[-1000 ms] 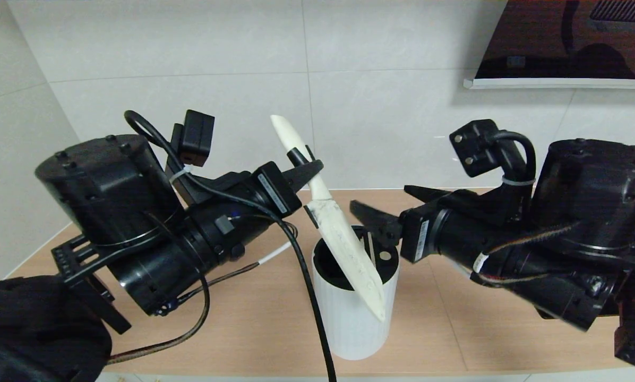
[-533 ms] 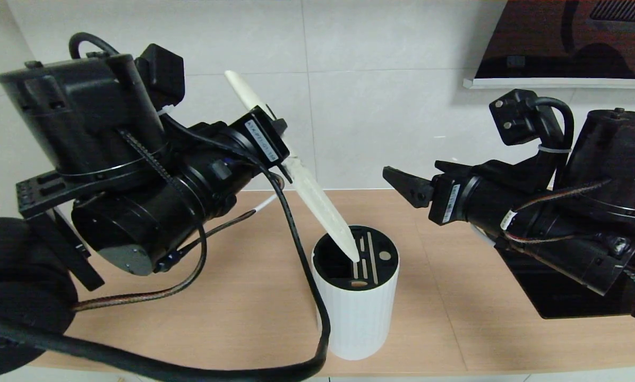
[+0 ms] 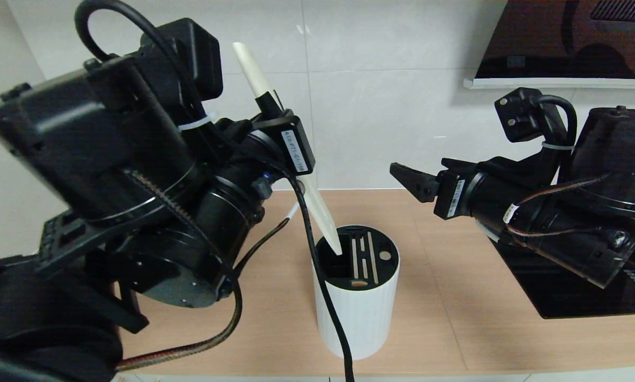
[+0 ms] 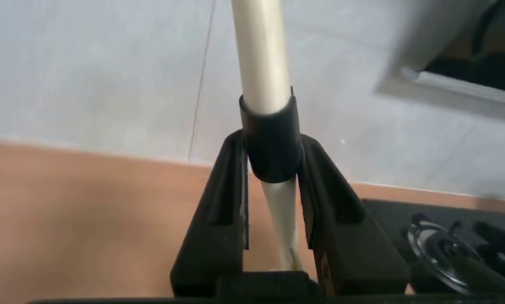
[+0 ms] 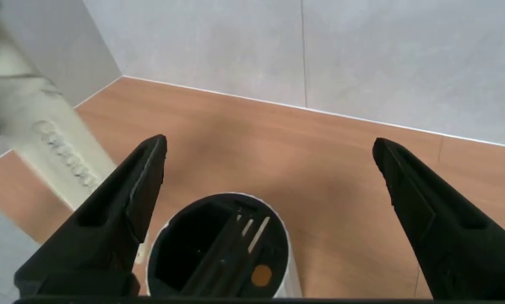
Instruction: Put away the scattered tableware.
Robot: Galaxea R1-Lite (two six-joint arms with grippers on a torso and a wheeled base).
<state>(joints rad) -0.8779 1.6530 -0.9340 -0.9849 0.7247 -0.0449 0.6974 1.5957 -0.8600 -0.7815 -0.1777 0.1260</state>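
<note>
While the left fingers are clamping the knife, tip at the mouth of the holder, the right fingers are hanging apart.

A wooden counter is stretching out beneath the right pincer and the left pincer. A pale tiled wall is rising behind it, beyond both pincers. A black cooktop is lying at counter level, below and to the outer side of the right pincer and well apart from the left pincer. A round burner is showing on it. A dark panel with a white lower edge is hanging on the wall, high above the right pincer.
</note>
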